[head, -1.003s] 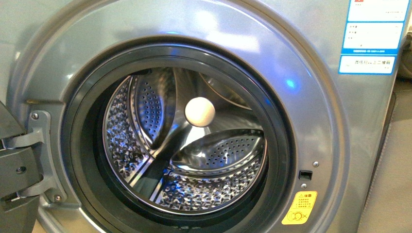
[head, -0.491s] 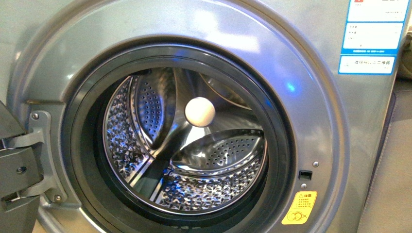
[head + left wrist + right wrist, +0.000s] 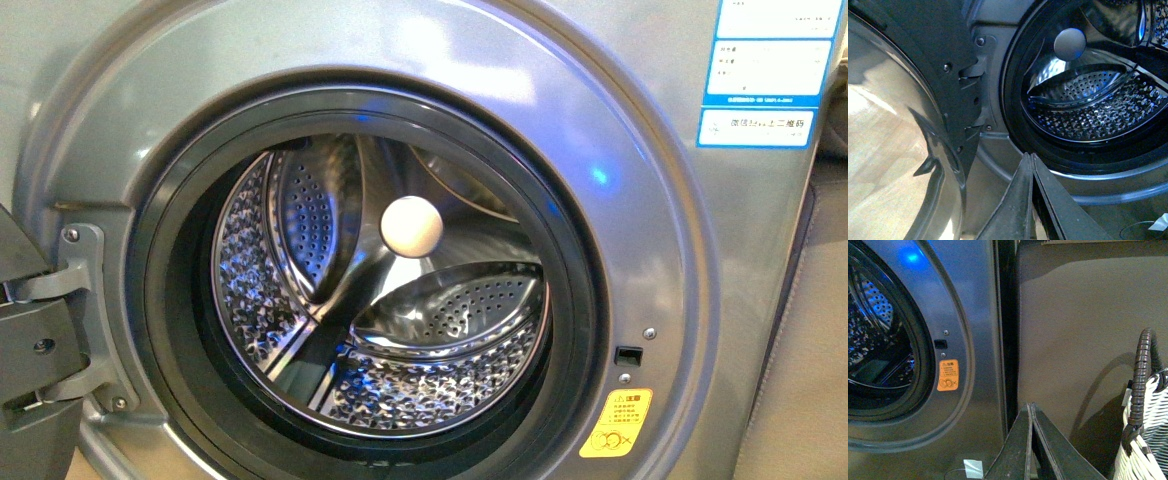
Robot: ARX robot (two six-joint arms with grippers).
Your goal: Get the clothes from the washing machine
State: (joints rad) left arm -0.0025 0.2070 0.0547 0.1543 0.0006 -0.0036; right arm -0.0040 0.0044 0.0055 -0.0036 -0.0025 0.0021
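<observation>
Facing the washing machine (image 3: pixel 640 260) with its drum (image 3: pixel 400 300) showing no clothes, you have both sets of fingers (image 3: pixel 1032 165) pressed together empty; check the basket (image 3: pixel 1143 450) at 3 o'clock.

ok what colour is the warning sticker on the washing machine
Yellow, orange-tinted in the wrist camera; the warning sticker on the washing machine shows best in the front view.
</observation>
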